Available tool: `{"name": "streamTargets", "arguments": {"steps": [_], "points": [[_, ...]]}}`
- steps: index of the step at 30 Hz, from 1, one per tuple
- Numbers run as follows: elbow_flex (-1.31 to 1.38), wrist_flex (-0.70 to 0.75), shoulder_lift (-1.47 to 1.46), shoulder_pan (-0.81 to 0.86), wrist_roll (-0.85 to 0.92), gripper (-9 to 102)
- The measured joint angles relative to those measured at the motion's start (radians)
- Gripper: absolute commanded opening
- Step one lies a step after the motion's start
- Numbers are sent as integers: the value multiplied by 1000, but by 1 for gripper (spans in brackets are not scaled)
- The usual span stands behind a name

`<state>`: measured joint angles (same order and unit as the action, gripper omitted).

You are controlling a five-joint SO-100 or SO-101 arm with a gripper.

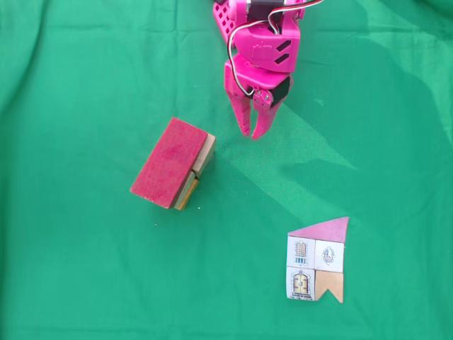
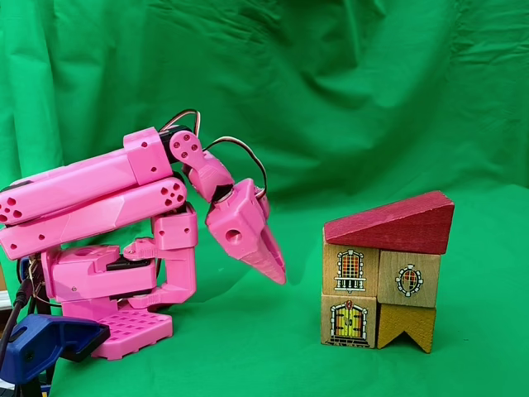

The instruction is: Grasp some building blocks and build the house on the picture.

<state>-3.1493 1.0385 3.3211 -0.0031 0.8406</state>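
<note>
The house (image 2: 384, 277) stands built on the green desk (image 1: 85, 283): in the side fixed view a dark-red roof (image 2: 395, 223) with a slanted top lies across the upper pair of blocks, a balcony-window cube (image 2: 350, 269) and a round-window cube (image 2: 409, 279), which rest on a door cube (image 2: 348, 321) and a notched tan block (image 2: 406, 325). In the top fixed view the roof (image 1: 168, 171) covers nearly everything; tan edges (image 1: 204, 154) peek out at its 3 o'clock side. The stack sits left of centre there, with open cloth all round it. The picture (image 1: 318, 259) lies flat at 4 o'clock from the house, well apart, near the lower right.

The claw (image 1: 249, 132) hangs at 2 o'clock from the house in the top view, near but not touching, holding nothing, its tips close together with a narrow gap. In the side view the claw (image 2: 277, 275) points down and right toward the house, clear of the cloth. The pink arm (image 2: 99, 194) is folded low over its base (image 2: 124, 329) at 9 o'clock.
</note>
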Motion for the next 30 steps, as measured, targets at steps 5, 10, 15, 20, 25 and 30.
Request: {"name": "streamTargets", "arguments": {"steps": [5, 10, 15, 20, 25, 30], "points": [[0, -55, 0, 0, -186, 2], [0, -61, 0, 0, -344, 2], [0, -61, 0, 0, -506, 2], [0, -61, 0, 0, -658, 2], [0, -61, 0, 0, -733, 2], [0, -61, 0, 0, -742, 2]]}}
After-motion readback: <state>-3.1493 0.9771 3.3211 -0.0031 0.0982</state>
